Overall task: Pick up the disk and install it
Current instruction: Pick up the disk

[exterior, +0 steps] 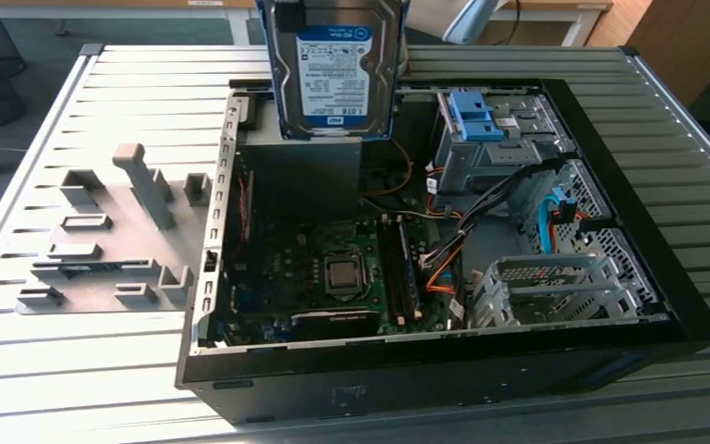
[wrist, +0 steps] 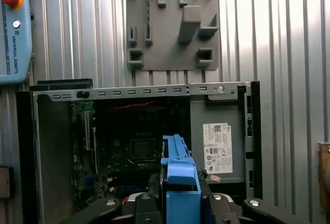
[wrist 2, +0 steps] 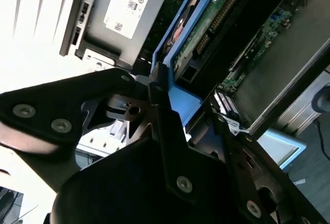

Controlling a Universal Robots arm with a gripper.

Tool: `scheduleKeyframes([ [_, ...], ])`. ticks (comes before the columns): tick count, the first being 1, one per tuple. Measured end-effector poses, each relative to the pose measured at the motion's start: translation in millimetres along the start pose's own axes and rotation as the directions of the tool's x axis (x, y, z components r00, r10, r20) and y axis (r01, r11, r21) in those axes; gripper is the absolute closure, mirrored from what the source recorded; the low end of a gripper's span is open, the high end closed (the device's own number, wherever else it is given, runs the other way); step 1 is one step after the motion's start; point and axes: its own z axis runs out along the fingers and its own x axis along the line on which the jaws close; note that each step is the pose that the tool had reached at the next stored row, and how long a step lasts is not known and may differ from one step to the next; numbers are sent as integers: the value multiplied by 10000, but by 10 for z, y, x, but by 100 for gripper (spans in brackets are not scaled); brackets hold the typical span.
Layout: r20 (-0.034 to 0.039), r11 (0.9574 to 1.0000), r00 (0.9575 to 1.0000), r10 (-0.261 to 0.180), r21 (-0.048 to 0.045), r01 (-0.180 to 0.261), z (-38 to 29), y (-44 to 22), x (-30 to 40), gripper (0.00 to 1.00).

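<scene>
– Blue plastic, clamped in the gripper (wrist 2: pixel 178 100): is that the disk (wrist 2: pixel 206 28)?
– Yes. In both wrist views the black fingers (wrist: pixel 146 203) press on either side of its blue carrier rail. The gripper is clenched on the disk and carries it.
– How does it hang?
– In the exterior view it stands upright on edge with its label facing the camera. Its lower edge is above the open black computer case (exterior: pixel 688 314) and does not touch it.
– What lies nearest below the gripper?
– The inside of the case. The grey power-supply box (wrist: pixel 216 131) with its white sticker is to one side of the disk, and the green motherboard (wrist: pixel 131 149) is to the other.
– And farther off?
– Inside the case, away from the disk toward the exterior view's right, a blue bracket (exterior: pixel 476 116) sits atop the grey drive bay (exterior: pixel 484 162). Beyond the case wall, a grey fixture plate (wrist: pixel 170 23) with raised blocks lies on the slatted metal table (exterior: pixel 84 370). Farthest out, well apart from the case, is a blue pendant (wrist: pixel 13 28) with a red button.
</scene>
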Motion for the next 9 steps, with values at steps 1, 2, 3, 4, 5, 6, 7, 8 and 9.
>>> scheduleKeyframes([
  [1,-1,10000,10000,-1,0,1,10,-4,44,64],
  [2,1,10000,10000,-1,0,1,22,-9,91,64],
  [3,1,10000,10000,-1,1,1,33,-13,125,64],
  [4,0,10000,10000,-1,0,1,43,-23,150,64],
  [5,1,10000,10000,-1,1,1,54,-43,165,64],
  [6,0,10000,10000,-1,0,1,64,-75,171,64],
  [7,-1,10000,10000,-2,0,2,75,-115,172,64],
  [8,-1,10000,10000,-1,0,1,87,-161,172,64],
  [9,-1,10000,10000,-1,0,1,100,-205,172,64],
])
